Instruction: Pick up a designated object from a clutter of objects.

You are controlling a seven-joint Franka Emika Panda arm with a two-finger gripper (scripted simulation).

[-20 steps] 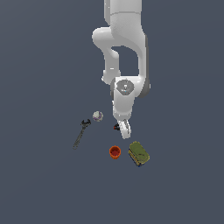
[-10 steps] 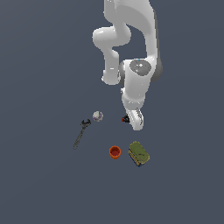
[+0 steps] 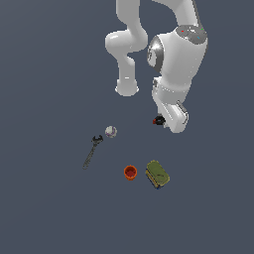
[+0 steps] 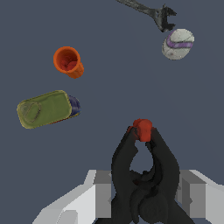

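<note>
The black spring clamp [image 4: 144,175] sits pinched between the gripper's [image 4: 142,192] fingers, lifted clear of the floor, its long axis running away from the wrist and its red tips leading. Below lie the orange cup [image 3: 130,172], olive block [image 3: 158,173], whitish ball [image 3: 110,131] and slim dark wrench [image 3: 92,151].

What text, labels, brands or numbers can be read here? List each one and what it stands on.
None can be read.
olive-green block: top face is a blurred patch, no letters resolve.
whitish ball: a purple band only, no writing.
orange cup, wrench, black clamp in the pincer: no markings visible.
</note>
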